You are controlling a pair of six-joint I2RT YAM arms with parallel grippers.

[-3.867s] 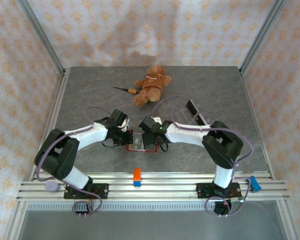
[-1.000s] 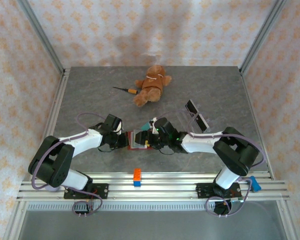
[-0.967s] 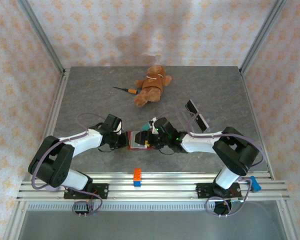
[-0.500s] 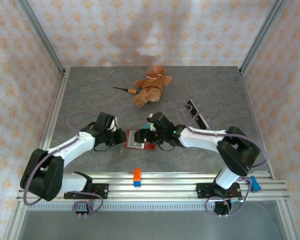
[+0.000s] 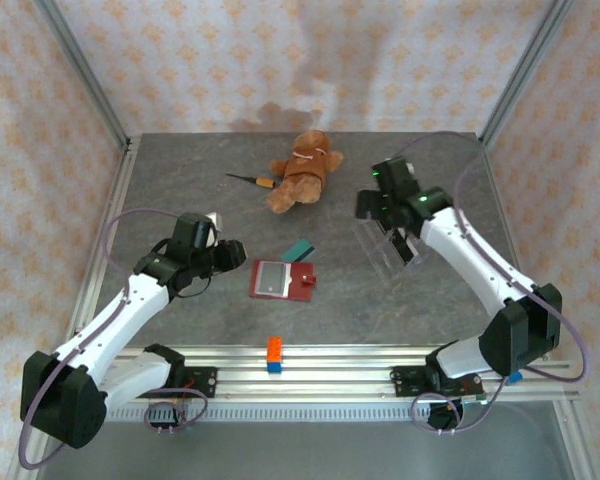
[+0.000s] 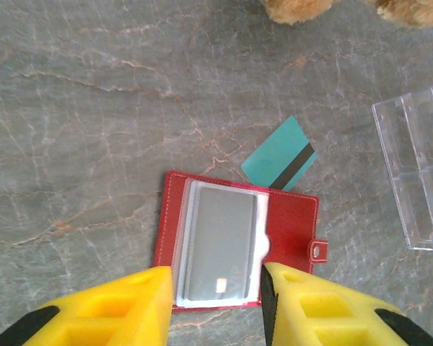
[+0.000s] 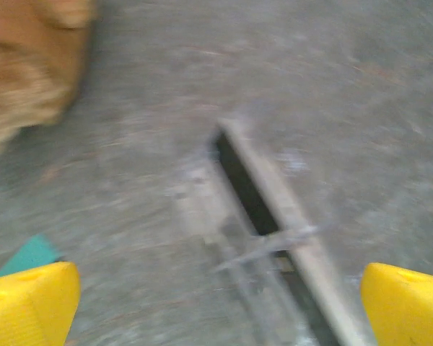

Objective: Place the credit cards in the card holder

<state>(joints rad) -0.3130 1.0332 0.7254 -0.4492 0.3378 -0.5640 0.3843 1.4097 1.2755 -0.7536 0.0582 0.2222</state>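
Overall: the job looks partly done, with one card seated and one loose.
Card holder: the card holder [image 6: 289, 223] lies open and flat near the middle of the surface [image 5: 180, 180], somewhat toward the near edge. Its inside faces up, so a card can slide in from above.
Seated card: a pale card [image 6: 220, 249] sits behind the clear sleeve [image 6: 190, 238] on the holder's left half. Its colour is hard to read through the plastic.
Snap tab: the snap tab [image 6: 317, 250] sticks out at the holder's right side, unfastened, which leaves the fold free.
Loose card: the teal card [image 6: 278, 155] lies flat with its dark stripe up, just beyond the holder's far edge. One corner meets or slips under that edge; which of the two cannot be told.
Left end effector: the left end effector [image 6: 216, 295] hovers just off the holder's far-left corner. Its yellow jaws are spread and grip nothing.
Right end effector: the right end effector [image 7: 218, 288] is spread wide and empty, raised over the acrylic stand [image 7: 260, 202] toward the right edge. The right wrist view is blurred.
Likely reason: both arms stand clear, so the holder and teal card are open to reach.
Next call: probably a low pinch on the teal card's free edge, which is awkward because it lies flush.
Bystanders: the teddy bear [image 5: 302, 168] and screwdriver [image 5: 250, 179] lie near the far edge, and the orange-and-blue block [image 5: 275, 353] sits at the near edge.
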